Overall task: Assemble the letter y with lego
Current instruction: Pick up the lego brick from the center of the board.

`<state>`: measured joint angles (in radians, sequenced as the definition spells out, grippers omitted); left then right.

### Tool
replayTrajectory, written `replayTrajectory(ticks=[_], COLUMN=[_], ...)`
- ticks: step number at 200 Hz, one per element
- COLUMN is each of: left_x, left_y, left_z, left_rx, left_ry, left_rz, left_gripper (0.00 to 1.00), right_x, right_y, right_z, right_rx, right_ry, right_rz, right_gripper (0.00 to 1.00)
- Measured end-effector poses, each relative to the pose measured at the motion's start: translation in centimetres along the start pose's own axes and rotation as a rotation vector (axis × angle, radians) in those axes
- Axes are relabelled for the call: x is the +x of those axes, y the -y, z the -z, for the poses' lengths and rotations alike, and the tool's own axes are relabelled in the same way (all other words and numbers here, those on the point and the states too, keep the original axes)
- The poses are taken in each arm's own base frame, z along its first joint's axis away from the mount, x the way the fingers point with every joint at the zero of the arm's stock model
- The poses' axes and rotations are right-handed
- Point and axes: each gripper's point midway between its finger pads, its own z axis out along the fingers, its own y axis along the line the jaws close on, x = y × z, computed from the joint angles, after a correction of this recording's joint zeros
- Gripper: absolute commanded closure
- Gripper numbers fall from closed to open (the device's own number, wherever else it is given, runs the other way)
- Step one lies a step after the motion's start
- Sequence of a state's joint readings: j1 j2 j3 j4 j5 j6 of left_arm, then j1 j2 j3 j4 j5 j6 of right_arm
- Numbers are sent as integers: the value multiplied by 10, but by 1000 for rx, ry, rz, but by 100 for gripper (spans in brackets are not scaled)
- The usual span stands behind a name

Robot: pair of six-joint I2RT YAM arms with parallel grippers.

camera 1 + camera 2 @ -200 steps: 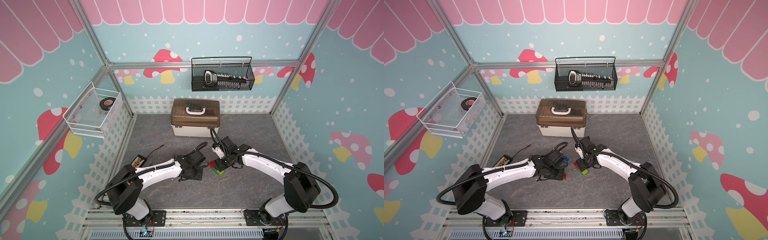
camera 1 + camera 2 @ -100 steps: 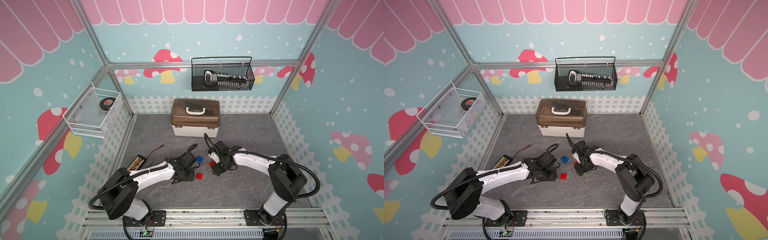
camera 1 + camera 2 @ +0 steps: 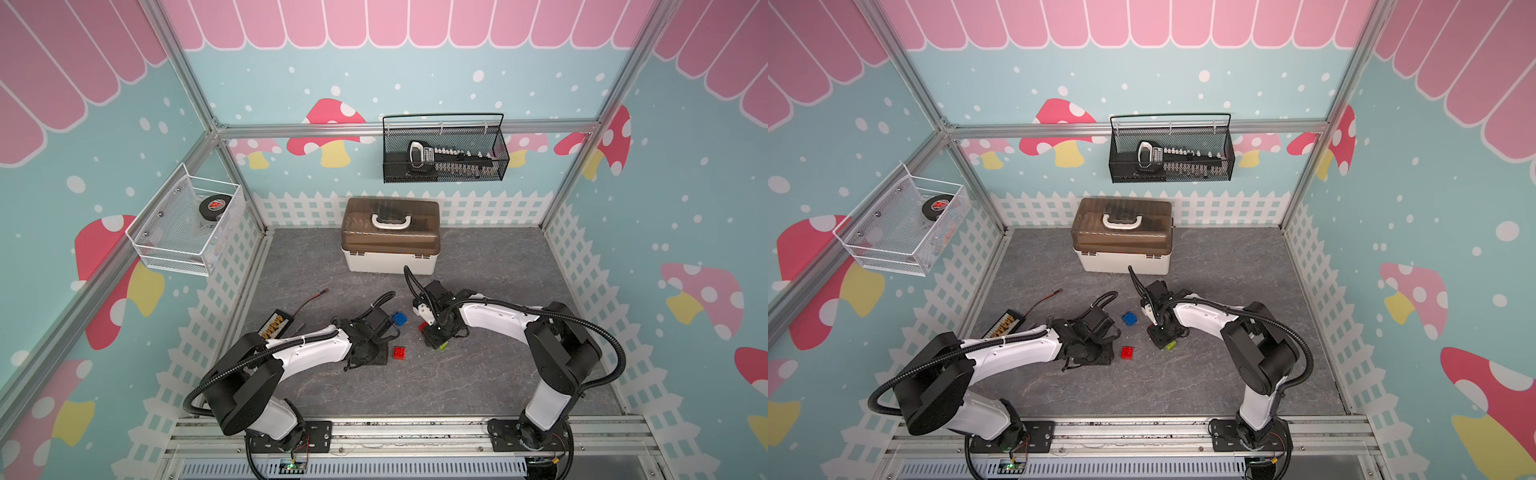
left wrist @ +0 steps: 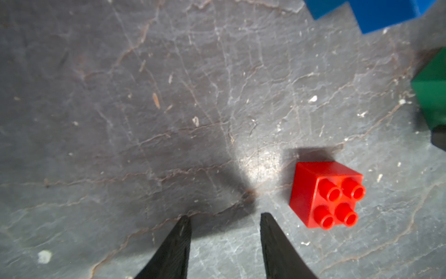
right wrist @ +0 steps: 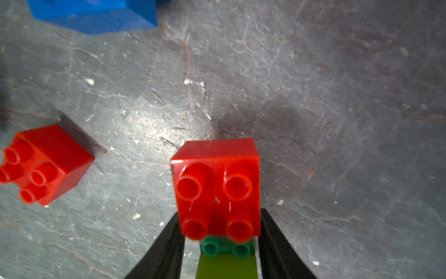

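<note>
- Right claw (image 5: 220, 212) is closing on a joined piece (image 5: 218, 157) of lego. Its two black fingers stand on either side of a red brick (image 5: 217, 190) that sits on a dark green bar (image 5: 226, 247), and a lime brick (image 5: 226, 268) sits nearer the robot on the same bar. This grip will probably steady the fork of the letter y so that more bricks can be added.
- In both top views that piece is low at the grey bench (image 3: 415, 386), near its middle. Whether it rests on the bench or hangs just above it cannot be told.
- Left claw (image 4: 224, 215) is spread apart and empty, with its tips over bare bench. A loose red brick (image 4: 325, 195) stands just beside it, studs up, and is likely the next pick for the stem.
- Blue lego (image 3: 400, 319) lies a little farther off, between the two arms, within reach of either.
</note>
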<state>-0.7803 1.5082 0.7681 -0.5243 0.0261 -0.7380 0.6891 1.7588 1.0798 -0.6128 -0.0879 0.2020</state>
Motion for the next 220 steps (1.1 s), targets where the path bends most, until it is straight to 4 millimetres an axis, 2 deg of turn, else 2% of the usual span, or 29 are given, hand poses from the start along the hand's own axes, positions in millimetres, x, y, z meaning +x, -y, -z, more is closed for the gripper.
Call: replayTrajectory(ticks=[41, 69, 95, 139, 178, 199, 220], left_x=[-1, -1, -1, -2, -1, 1, 2], left_y=[0, 1, 1, 0, -14, -26, -38], left_z=[0, -1, -1, 0, 4, 10, 17], left_rx=[3, 6, 9, 12, 11, 15, 29], left_ry=[4, 7, 10, 16, 32, 51, 79], left_rz=[1, 2, 8, 18, 50, 81, 125], left_gripper=[53, 53, 53, 53, 53, 53, 53], right_x=[-3, -4, -5, -6, -17, -23, -29], right_y=[1, 0, 0, 0, -10, -23, -40], right_z=[-2, -5, -6, -3, 26, 42, 48], right_rx=[9, 15, 18, 23, 9, -20, -56], right_ry=[-2, -8, -7, -1, 83, 132, 153], right_rz=[1, 7, 15, 26, 85, 144, 220], right_gripper=[51, 55, 64, 67, 68, 68, 68])
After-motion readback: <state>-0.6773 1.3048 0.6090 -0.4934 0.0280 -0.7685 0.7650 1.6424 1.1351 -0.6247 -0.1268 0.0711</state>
